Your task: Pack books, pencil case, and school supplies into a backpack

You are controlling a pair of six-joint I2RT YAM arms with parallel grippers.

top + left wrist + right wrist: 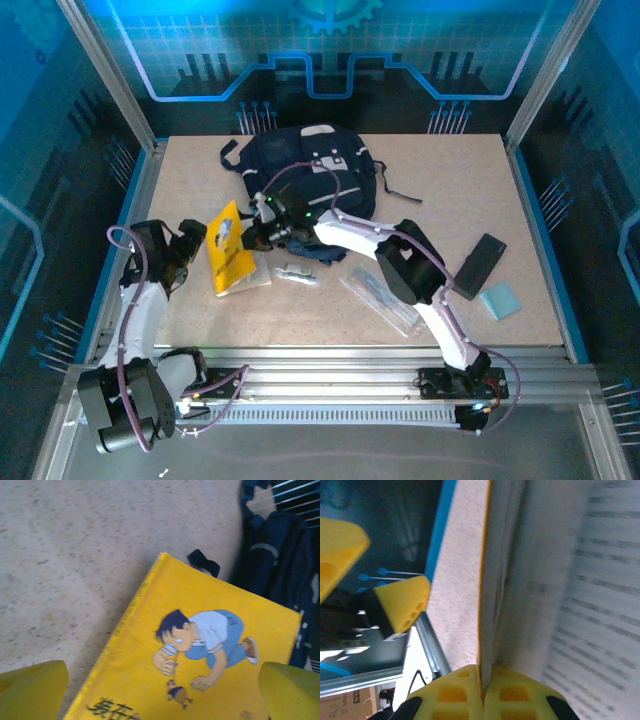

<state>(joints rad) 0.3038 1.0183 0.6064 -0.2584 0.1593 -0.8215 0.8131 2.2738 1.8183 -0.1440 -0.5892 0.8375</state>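
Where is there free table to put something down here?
Bare tabletop: far-right corner between the backpack and the black oblong object; far-left corner beside the backpack; near strip in front of the yellow book and pencil case. Crowded mid-table, where the right gripper pinches the book.

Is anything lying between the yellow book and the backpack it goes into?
Nothing loose shows between them. The right gripper, shut on the yellow book, sits on the side toward the backpack; a dark strap end lies by the book's far edge.
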